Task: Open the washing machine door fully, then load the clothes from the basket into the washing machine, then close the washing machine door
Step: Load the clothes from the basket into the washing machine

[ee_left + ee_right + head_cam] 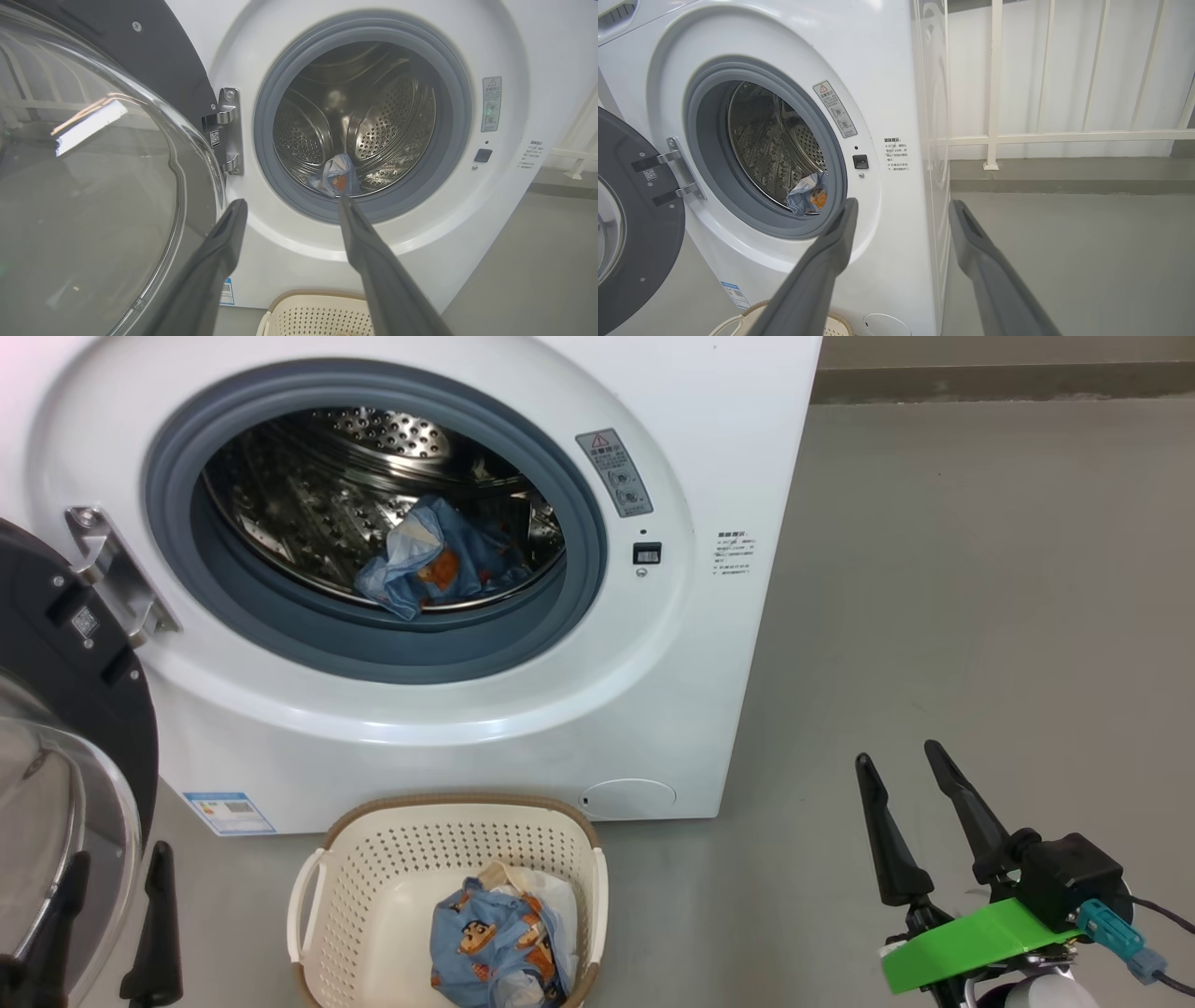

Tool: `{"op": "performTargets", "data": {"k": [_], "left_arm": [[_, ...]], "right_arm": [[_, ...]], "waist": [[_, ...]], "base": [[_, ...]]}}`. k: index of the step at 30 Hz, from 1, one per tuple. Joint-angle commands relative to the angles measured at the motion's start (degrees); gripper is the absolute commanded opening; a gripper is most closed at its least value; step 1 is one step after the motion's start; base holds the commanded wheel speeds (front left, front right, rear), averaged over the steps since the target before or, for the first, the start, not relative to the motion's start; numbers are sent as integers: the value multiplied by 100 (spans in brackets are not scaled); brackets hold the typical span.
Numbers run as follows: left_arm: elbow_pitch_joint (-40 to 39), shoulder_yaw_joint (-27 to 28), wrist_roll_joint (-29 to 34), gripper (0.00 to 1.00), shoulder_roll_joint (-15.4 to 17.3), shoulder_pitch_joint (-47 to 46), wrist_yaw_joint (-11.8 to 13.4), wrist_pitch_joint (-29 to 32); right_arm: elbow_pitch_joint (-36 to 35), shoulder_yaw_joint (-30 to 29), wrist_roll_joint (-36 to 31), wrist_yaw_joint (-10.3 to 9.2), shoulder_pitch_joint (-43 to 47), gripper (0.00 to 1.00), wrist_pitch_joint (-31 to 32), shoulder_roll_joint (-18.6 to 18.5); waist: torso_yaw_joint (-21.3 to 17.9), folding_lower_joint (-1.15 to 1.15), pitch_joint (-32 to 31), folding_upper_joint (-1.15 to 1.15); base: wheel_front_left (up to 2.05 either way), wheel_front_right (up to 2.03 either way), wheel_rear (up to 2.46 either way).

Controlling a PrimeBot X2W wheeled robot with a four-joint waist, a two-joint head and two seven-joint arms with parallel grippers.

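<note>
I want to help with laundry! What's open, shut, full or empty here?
Round black-rimmed glass washing machine door, swung open.
White front-loading washing machine, steel drum holding one blue bear-print garment.
Cream perforated plastic basket, holding blue bear-print clothes.
Left claw, open, empty.
Right claw, open, empty.

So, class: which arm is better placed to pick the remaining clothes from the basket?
Probably the left: the left fingers hang open just beside the basket holding the clothes; the right fingers stand farther off.
</note>
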Motion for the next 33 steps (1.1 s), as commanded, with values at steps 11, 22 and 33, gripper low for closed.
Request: {"op": "performTargets", "data": {"k": [11,22,33], "left_arm": [[3,519,405,100,-219,-135,-235,-51],[72,616,556,100,-447,-132,-354,-51],[93,687,576,100,-494,-126,-436,-51]], "right_arm": [[-139,98,-18,9,-33,100,-27,-16],[-105,128,-22,9,-57,100,-27,-16],[-130,153,-13,9,-60,100,-27,-16]], "waist": [[-43,0,-71,0],[-84,0,-105,0],[-162,0,-23,0]], "base": [[0,0,0],[0,0,0],[0,0,0]]}}
